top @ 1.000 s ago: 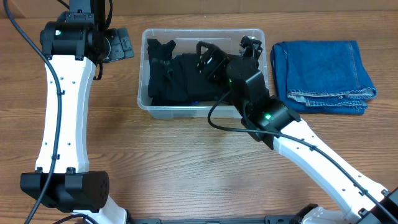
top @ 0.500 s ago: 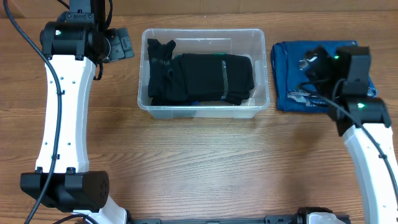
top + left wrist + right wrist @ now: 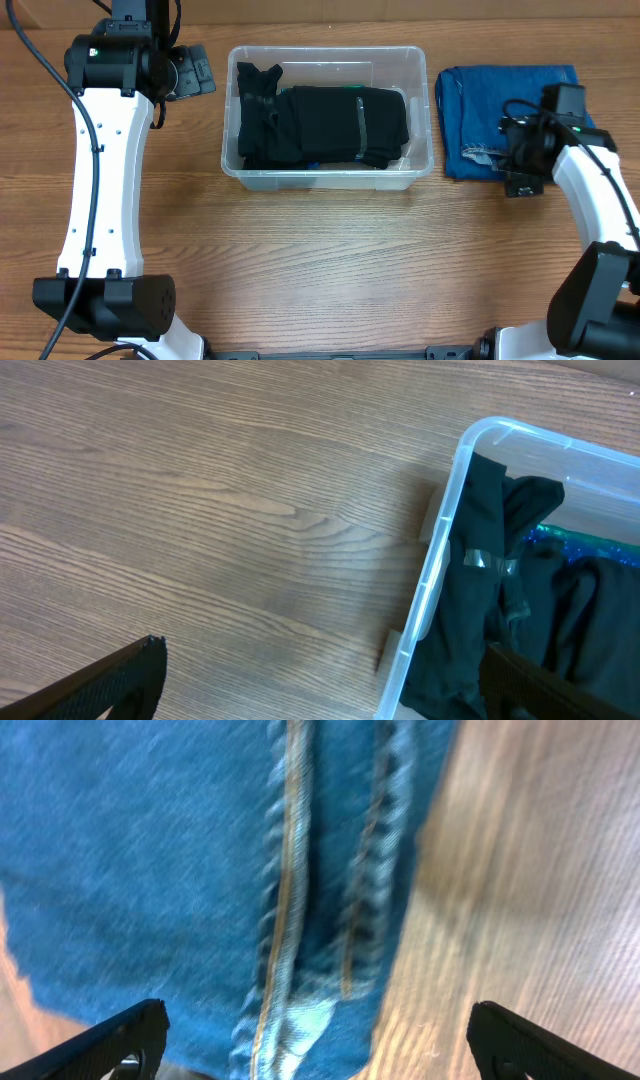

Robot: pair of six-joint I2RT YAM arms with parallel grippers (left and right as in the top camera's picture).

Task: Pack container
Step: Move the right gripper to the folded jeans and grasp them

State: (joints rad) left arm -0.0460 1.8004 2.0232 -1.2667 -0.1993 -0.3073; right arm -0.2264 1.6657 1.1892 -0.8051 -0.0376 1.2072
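The clear plastic container (image 3: 328,178) stands at the back middle of the table and holds folded black clothing (image 3: 325,125). Folded blue jeans (image 3: 495,100) lie on the table just right of it. My right gripper (image 3: 518,158) is open over the jeans' front hem; in the right wrist view its fingers (image 3: 120,1038) straddle the hem and seams (image 3: 290,920), holding nothing. My left gripper (image 3: 203,72) is open and empty just left of the container's back left corner. The left wrist view shows the container's rim (image 3: 440,560) and the black clothing (image 3: 490,610).
Bare wooden tabletop (image 3: 330,270) runs along the front and left of the container. The left arm's white links (image 3: 100,170) stretch down the left side. The right arm (image 3: 600,200) comes in from the lower right edge.
My right gripper left the container, swung right over the jeans, and now sits at their front hem. The black clothing stays in the container. The left arm has not moved.
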